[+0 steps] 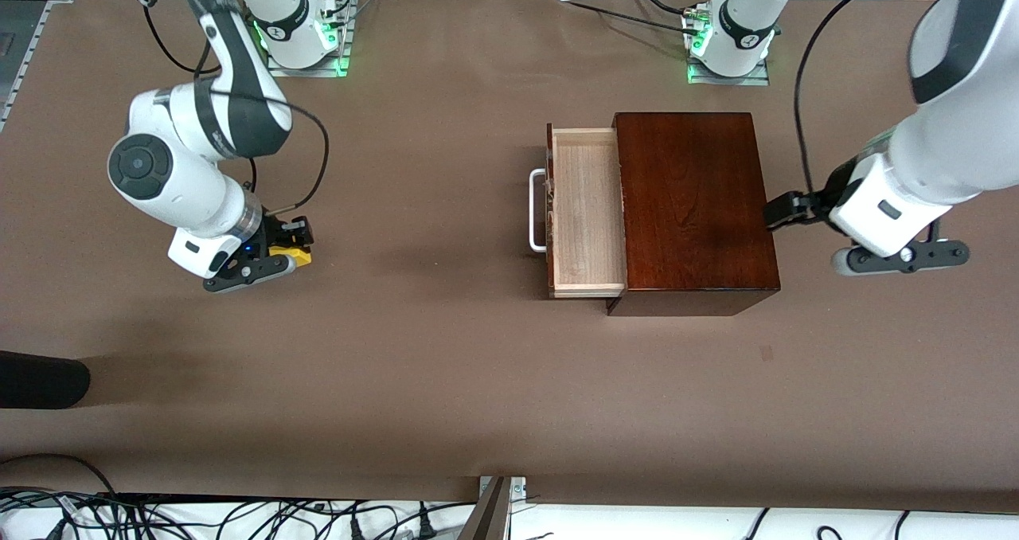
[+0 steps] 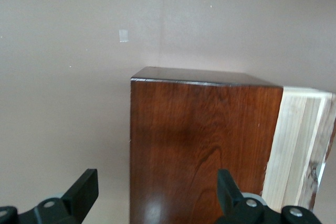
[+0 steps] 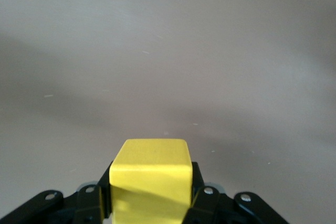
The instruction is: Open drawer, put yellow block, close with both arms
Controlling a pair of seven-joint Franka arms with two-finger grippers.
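Yellow block (image 3: 151, 179) sits clamped between my right gripper's (image 1: 280, 245) fingers (image 3: 202, 195), pressed in on both sides. From the front camera the block (image 1: 288, 254) shows as a sliver of yellow under the black jaws, well above the brown table (image 1: 430, 381), toward my right arm's end. It hangs well clear of the cloth.

Drawer (image 1: 585, 209) is pulled out of the dark box (image 1: 692, 205), pale wood tray exposed, nothing lying in it. White bar handle (image 1: 536, 209) faces my right arm's end of the table. Block and drawer are well apart, with bare table between them.

Left gripper (image 1: 784, 209) is at the box's closed end, toward my left arm's end of the table, its black tip high above the box, not touching it. In the left wrist view the fingers (image 2: 84, 190) are spread wide, with one box (image 2: 199, 150) corner between them and the drawer's pale side (image 2: 296, 145) showing past it. Nothing gripped there.
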